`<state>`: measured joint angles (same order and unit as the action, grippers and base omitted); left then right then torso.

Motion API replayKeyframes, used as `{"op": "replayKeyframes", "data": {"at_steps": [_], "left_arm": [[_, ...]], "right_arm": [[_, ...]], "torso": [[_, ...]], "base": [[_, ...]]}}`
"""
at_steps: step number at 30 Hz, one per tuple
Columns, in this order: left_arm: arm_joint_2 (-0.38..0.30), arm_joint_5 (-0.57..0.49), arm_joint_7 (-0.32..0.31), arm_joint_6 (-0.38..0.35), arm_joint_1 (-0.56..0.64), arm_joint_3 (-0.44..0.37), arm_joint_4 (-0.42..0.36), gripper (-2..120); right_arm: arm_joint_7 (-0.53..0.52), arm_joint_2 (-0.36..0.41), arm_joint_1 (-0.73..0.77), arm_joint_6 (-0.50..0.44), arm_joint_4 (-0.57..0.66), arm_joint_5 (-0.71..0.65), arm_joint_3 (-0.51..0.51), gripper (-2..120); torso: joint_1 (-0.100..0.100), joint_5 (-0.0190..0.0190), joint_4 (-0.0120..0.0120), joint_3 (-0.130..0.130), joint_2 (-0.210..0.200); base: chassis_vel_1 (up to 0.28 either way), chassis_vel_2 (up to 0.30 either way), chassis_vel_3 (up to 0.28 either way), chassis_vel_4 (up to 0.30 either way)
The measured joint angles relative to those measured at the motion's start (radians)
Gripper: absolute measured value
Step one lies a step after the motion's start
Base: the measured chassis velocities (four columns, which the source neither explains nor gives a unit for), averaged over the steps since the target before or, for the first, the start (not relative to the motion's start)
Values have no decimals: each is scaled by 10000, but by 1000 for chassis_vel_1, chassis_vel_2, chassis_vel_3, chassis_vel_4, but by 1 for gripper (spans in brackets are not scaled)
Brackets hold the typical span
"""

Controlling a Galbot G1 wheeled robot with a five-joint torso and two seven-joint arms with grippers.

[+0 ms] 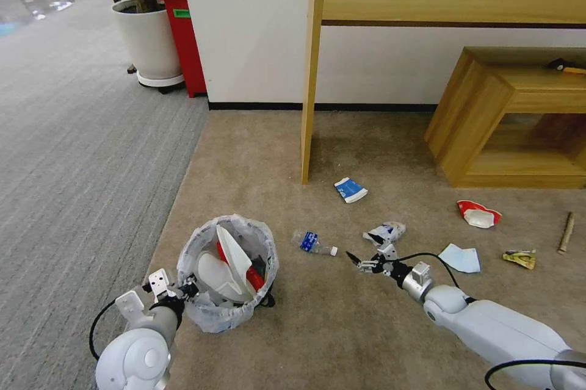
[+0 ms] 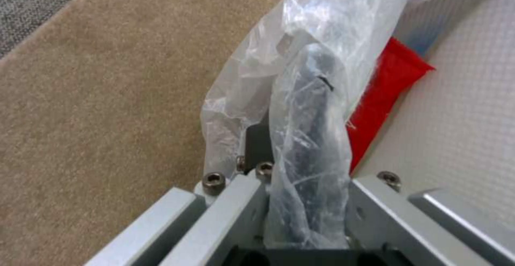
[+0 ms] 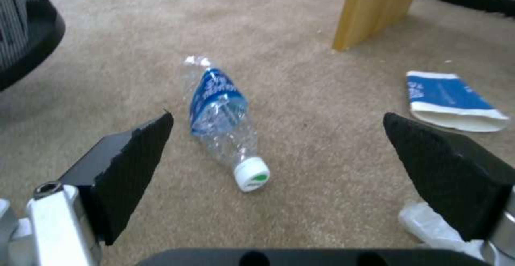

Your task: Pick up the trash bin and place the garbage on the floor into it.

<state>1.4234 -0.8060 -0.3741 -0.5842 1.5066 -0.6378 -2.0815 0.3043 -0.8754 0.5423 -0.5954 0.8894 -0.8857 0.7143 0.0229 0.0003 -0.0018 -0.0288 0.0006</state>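
My right tool (image 3: 279, 137) hangs wide open over the bottle (image 3: 220, 113) lying on the floor (image 3: 300, 28). It looks light, crushed and springy; its middle seems the best hold. My left tool (image 2: 300, 201) pinches the bin (image 1: 227, 273) rim.

Crinkled glossy plastic bag (image 2: 300, 97), matt carpet (image 2: 107, 97)

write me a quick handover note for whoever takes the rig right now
Left gripper: shut on the trash bin rim, bag included.
Right gripper: open, low above the clear plastic bottle, not touching.
Done: white slippers and a red piece in the bin.
Left on the floor: that bottle, crumpled white plastic bag, blue-white carton, red-white cup, blue mask, yellow wrapper, wooden stick.
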Motion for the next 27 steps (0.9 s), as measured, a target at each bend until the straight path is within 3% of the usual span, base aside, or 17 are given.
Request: {"op": "replayKeyframes", "data": {"at_steps": [12, 24, 26, 27], "left_arm": [[7, 11, 40, 47, 260, -161, -367, 0], [-14, 38, 135, 157, 505, -349, -657, 0], [-46, 19, 150, 166, 559, -444, -762, 0], [-46, 19, 150, 166, 559, -444, -762, 0]], "right_arm": [[1814, -1197, -774, -1, -2422, -458, 531, 93], [2314, -2465, -1180, 80, -3707, -194, 594, 96], [2584, -3165, -1327, 129, -4486, 145, 296, 98], [2584, -3165, -1327, 129, -4486, 145, 296, 98]], "torso": [[0, -3, -1, 0, 0], [0, -3, -1, 0, 0], [0, 0, 1, 0, 0], [0, 0, 1, 0, 0]], "base": [[0, 0, 0, 0], [0, 0, 0, 0], [0, 0, 0, 0], [0, 0, 0, 0]]}}
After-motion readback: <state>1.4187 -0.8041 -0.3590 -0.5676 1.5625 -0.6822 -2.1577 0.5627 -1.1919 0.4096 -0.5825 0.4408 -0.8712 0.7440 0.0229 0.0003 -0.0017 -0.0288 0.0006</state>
